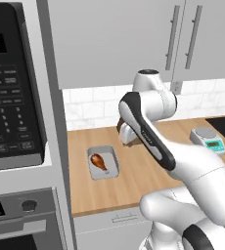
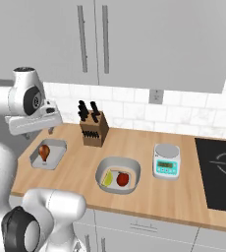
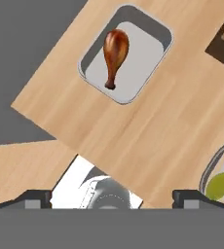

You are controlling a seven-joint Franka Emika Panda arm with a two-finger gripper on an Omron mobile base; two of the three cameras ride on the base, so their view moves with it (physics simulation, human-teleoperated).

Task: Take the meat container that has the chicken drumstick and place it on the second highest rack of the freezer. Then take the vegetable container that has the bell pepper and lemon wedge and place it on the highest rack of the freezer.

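Note:
The meat container (image 3: 144,52), a grey rectangular tray, lies on the wooden counter with the chicken drumstick (image 3: 115,51) in it. Both are also in the right base view, meat container (image 2: 56,146) and chicken drumstick (image 2: 44,151), and in the left base view, meat container (image 1: 114,161) and chicken drumstick (image 1: 99,161). My gripper (image 2: 38,133) hangs open above the counter in front of that tray, nothing between its fingertips (image 3: 33,197). The round vegetable container (image 2: 134,170) holds the bell pepper (image 2: 123,179) and the lemon wedge (image 2: 108,179). The freezer is out of view.
A knife block (image 2: 93,127) stands against the tiled wall behind the trays. A small kitchen scale (image 2: 166,161) sits to the right, with a black cooktop (image 2: 218,165) beyond it. A microwave and oven column (image 1: 11,88) closes the counter's left end. Wall cabinets hang overhead.

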